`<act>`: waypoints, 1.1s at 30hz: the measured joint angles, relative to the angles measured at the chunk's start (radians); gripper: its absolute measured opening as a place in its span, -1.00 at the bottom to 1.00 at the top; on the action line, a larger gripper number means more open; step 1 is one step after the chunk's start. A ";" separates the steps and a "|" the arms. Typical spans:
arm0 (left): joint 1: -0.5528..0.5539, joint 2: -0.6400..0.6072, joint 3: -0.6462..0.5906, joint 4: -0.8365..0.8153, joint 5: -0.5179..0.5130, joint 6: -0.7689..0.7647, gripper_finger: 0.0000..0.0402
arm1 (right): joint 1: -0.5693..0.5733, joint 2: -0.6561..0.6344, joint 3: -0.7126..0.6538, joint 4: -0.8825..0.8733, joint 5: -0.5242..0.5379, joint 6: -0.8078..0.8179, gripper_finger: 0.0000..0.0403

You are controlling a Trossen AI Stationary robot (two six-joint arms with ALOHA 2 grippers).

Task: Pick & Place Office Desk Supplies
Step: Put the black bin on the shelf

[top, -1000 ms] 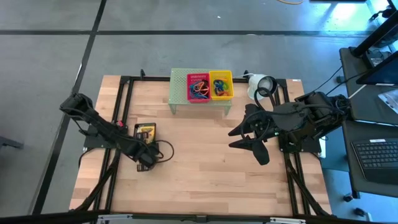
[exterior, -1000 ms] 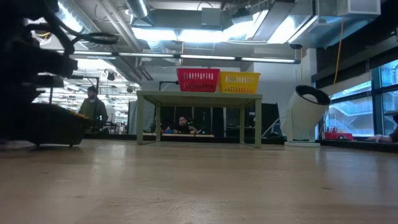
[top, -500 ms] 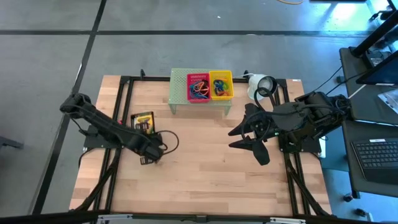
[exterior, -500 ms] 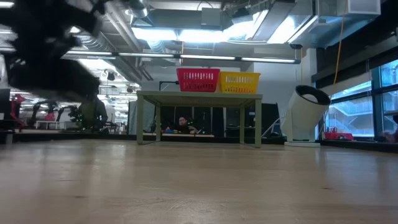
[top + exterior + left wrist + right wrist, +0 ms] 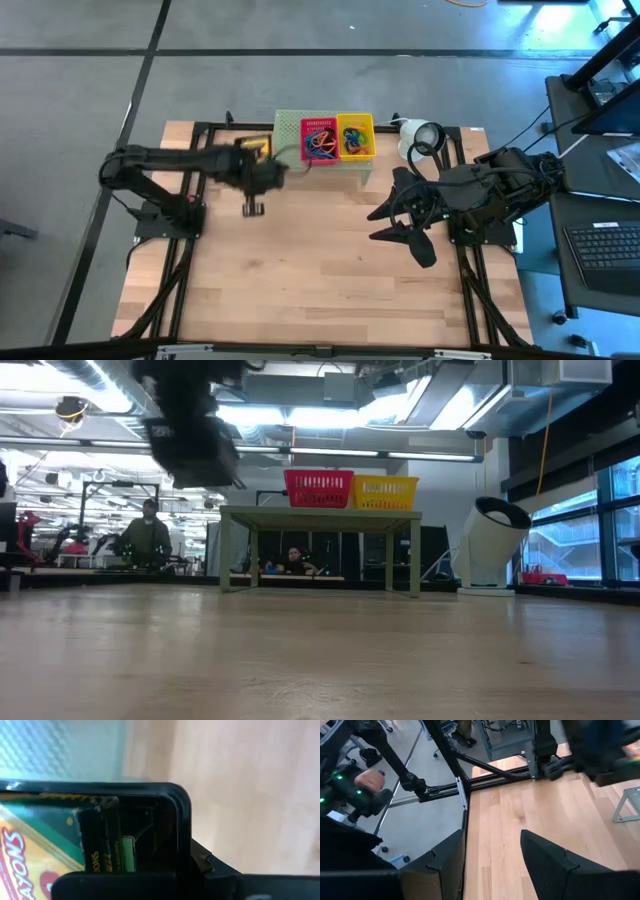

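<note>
The left gripper [image 5: 262,172] hung above the table [image 5: 320,270], just beside the left end of the pale green mesh stand [image 5: 290,170], its arm stretched across from the left side of the bench. Its fingers were clamped on the rim of a black bin holding crayon boxes [image 5: 30,855]: the left wrist view showed the yellow-and-green carton with its printed lettering inside the bin, and from above a sliver of yellow showed at the gripper near the stand's corner. In the low view the same gripper [image 5: 190,435] was a dark blurred mass raised well off the wood, left of the stand and about level with the baskets.

On top of the stand sat a red basket [image 5: 320,140] and a yellow basket [image 5: 355,137], side by side and touching; the red one held a tangle of coloured rubber bands [image 5: 322,145], the yellow one small dark and blue pieces too small to name.

The right gripper [image 5: 395,222] waited over the table's right side, its two fingers [image 5: 550,855] about half open with bare wood between them and nothing held. A white round device [image 5: 420,137] stood at the stand's right end
</note>
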 joint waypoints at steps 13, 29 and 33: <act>0.252 0.121 0.022 0.091 0.032 0.371 -0.99 | 0.000 0.000 0.000 0.000 0.000 0.000 -0.03; 0.309 0.306 0.233 0.120 0.077 0.457 -0.99 | 0.000 0.000 0.000 0.000 -0.001 0.026 -0.03; 0.301 0.334 0.244 0.121 0.098 0.464 -0.99 | 0.000 0.000 0.000 0.000 0.000 0.026 -0.03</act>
